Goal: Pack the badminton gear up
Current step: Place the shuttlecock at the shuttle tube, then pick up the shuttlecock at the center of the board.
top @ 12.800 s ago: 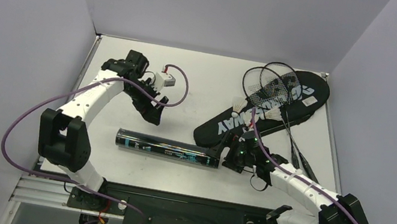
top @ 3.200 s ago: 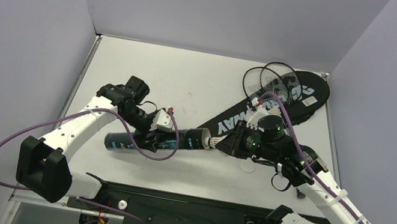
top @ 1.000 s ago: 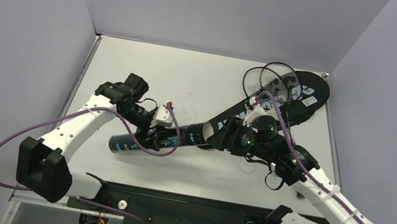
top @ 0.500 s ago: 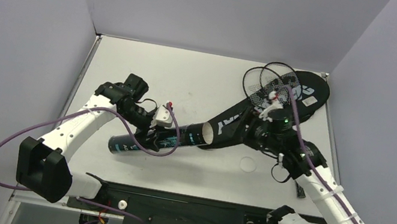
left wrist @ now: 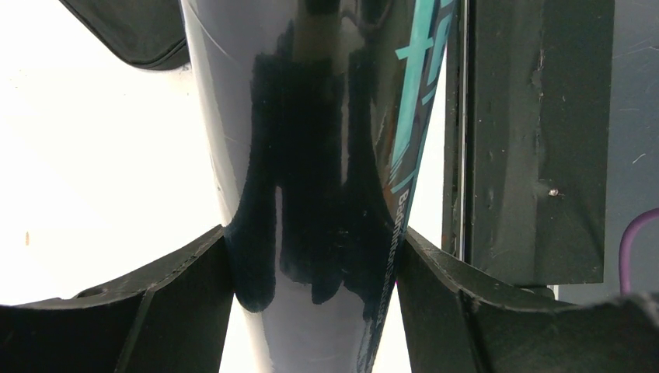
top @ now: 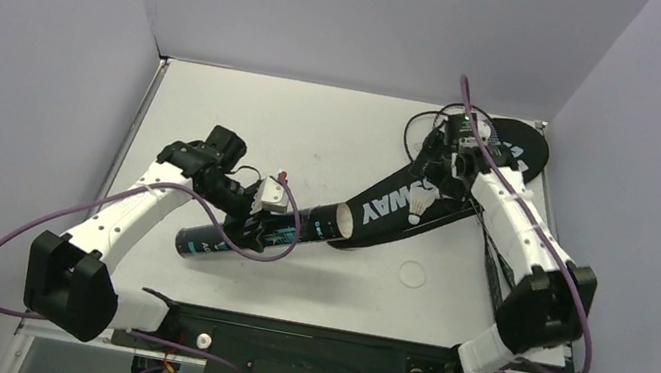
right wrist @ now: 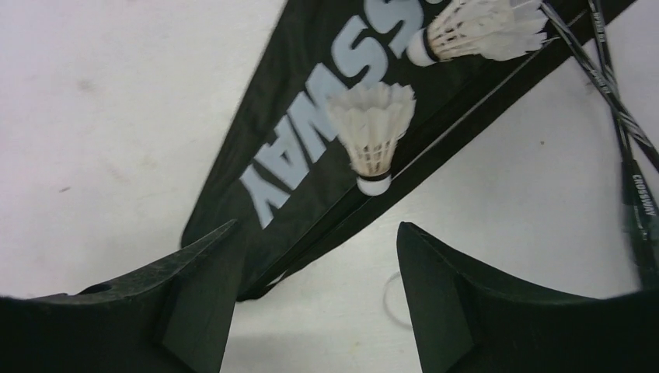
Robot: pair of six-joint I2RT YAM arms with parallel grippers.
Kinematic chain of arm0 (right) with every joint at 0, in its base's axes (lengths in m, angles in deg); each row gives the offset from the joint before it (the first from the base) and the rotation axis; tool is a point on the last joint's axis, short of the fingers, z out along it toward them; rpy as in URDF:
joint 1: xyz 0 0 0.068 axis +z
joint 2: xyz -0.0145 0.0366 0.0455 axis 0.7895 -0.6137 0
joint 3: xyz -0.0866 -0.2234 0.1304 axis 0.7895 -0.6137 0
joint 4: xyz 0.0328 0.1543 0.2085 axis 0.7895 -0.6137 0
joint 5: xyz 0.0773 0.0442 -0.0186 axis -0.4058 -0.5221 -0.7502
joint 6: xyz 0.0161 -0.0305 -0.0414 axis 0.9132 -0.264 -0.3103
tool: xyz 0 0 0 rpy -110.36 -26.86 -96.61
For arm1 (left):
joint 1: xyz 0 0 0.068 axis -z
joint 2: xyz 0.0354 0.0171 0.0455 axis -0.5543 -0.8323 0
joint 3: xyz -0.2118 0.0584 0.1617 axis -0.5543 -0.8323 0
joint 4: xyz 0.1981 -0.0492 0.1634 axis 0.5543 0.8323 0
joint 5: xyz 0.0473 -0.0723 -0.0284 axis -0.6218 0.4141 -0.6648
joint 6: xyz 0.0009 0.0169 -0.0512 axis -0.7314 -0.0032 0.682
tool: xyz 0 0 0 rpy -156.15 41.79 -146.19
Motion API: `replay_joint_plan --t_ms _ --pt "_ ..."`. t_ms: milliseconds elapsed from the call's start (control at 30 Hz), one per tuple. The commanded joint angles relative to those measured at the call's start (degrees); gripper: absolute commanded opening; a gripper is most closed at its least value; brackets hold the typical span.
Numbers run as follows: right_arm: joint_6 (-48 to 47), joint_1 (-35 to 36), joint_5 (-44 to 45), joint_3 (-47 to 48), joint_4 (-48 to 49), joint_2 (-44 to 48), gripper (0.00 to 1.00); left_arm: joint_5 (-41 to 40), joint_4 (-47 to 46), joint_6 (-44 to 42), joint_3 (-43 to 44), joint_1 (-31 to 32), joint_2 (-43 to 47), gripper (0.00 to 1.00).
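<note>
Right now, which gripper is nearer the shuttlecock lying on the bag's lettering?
Right. The right gripper hangs open over the bag, the shuttlecock just ahead of its fingertips. The left gripper is well off to the left, clamped on the tube.

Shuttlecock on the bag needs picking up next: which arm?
Right. The right tool hangs open just over a shuttlecock on the bag; the left tool is clamped on the tube.
</note>
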Motion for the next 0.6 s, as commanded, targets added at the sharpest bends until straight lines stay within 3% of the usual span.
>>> replay_joint_plan --t_ms 0,267,567 --pt "-1.33 -0.52 12.47 6.73 -7.94 -8.48 0.65 0.11 -1.73 0.75 -0.41 0.63 2.52 0.1" --pt "4.99 -2.88 17.47 13.95 -12.46 -17.56 0.62 0.08 -1.93 0.47 -1.37 1.04 3.08 0.11" --pt "10.47 -4.9 14.68 18.78 -13.31 -25.65 0.6 -0.22 -1.52 -0.21 -1.81 1.13 3.59 0.1"
